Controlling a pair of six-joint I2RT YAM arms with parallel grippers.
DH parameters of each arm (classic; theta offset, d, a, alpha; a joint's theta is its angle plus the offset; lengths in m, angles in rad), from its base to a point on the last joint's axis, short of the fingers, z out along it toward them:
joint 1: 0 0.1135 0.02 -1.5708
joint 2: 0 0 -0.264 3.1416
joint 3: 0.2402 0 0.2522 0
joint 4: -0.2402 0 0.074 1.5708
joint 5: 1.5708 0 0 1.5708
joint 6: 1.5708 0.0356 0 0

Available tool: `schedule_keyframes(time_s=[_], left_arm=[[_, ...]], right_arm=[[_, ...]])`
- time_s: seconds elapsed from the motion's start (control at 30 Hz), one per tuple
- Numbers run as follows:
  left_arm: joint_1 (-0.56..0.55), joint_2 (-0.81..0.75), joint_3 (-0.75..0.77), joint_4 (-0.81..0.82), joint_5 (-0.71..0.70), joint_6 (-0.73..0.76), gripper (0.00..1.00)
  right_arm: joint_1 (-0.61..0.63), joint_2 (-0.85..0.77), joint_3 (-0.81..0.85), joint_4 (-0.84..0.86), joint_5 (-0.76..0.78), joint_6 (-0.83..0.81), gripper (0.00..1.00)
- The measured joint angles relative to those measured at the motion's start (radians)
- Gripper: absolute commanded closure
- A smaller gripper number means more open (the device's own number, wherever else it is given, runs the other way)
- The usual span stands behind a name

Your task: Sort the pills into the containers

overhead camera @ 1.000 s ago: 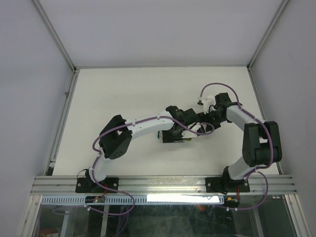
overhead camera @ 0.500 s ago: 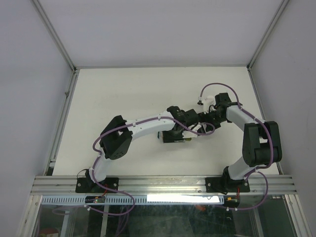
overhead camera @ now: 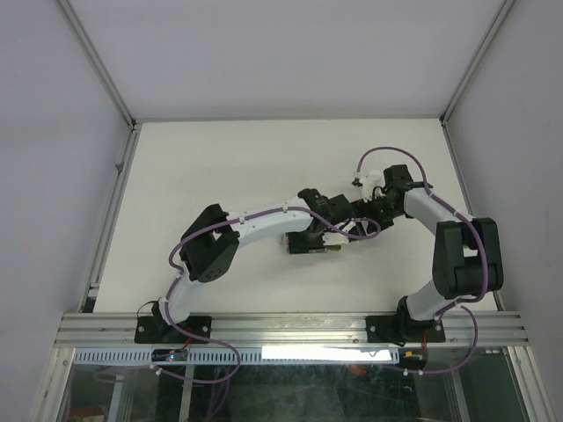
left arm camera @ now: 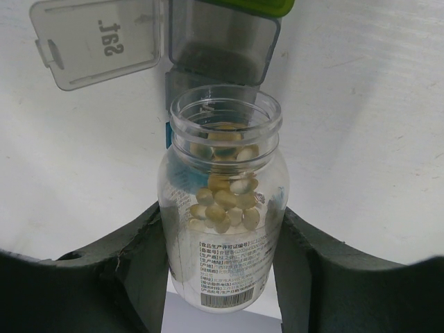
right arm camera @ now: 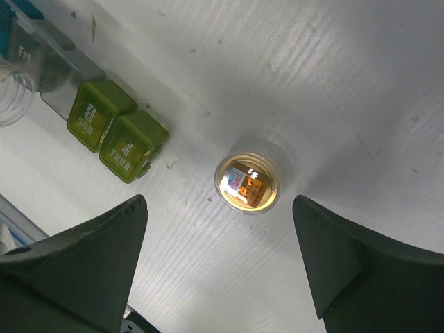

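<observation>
Now left gripper [left arm camera: 220, 239] clamps clear pill bottle [left arm camera: 223, 182], mouth at open grey containers [left arm camera: 222, 31] compartment; right gripper [right arm camera: 218, 208] spread wide over amber bottle [right arm camera: 247, 184].

The bottle [left arm camera: 222, 277] is clear glass with a white label printed in black text and a barcode. The pills [left arm camera: 222, 201] inside are pale cream-yellow. The pill box [left arm camera: 215, 48] shows a smoky grey see-through compartment, an open lid [left arm camera: 97, 41] in the same grey with dark lettering, and a bright green edge at the top. In the right wrist view, two closed lids [right arm camera: 118, 135] are olive green with white letters; beside them come grey, then teal. The small jar [right arm camera: 246, 184] glows amber inside a clear rim. The table [overhead camera: 220, 167] is white with faint grey scuffs. The left arm [overhead camera: 259, 220] and right arm [overhead camera: 429, 207] are white with black joints and purple cables [overhead camera: 387, 154]. The left gripper [left arm camera: 220, 229] and right gripper [right arm camera: 220, 201] are matte black
</observation>
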Motion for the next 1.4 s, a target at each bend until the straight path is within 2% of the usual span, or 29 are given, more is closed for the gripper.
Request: schedule_keyframes(time_s=[1.4], left_arm=[[-0.011, -0.005, -0.021, 0.032, -0.064, -0.011, 1.00]], right_arm=[[-0.005, 0.000, 0.000, -0.007, 0.000, -0.003, 0.10]])
